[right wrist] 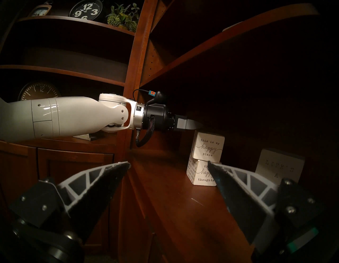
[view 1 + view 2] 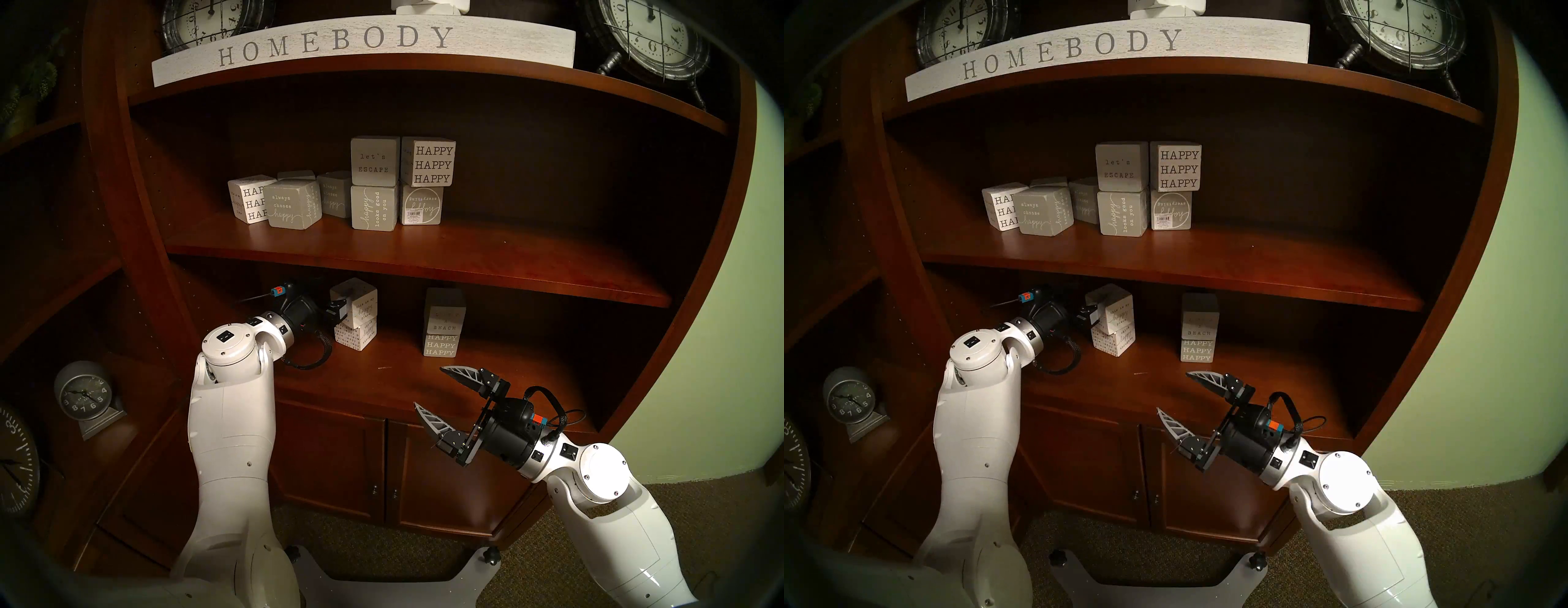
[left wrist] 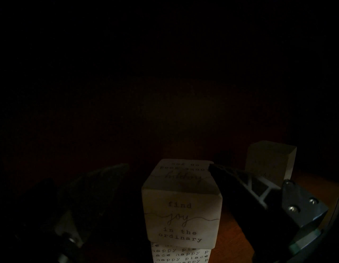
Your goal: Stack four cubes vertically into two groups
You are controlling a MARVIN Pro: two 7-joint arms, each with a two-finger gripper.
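Left claw (image 1: pixel 190 124) is gaping wide around the top white cube (image 2: pixel 354 302), sitting skewed on its partner (image 2: pixel 355 335) mid-shelf (image 2: pixel 382 373); any finger brush risks toppling it.

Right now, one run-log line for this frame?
white pair: stacked, top askew | grey pair: stacked | left gripper: open around top white cube | right gripper: open, empty

The lower shelf (image 2: pixel 382 373) is red-brown wood with a smooth, slightly glossy finish; the 2 white cubes (image 2: pixel 354 314) and the 2 grey cubes (image 2: pixel 443 322) look like matt painted wood; the arm shells (image 2: pixel 231 424) are glossy white plastic; the right gripper (image 2: pixel 441 390) has matt ribbed plastic fingers (image 1: pixel 102 181).
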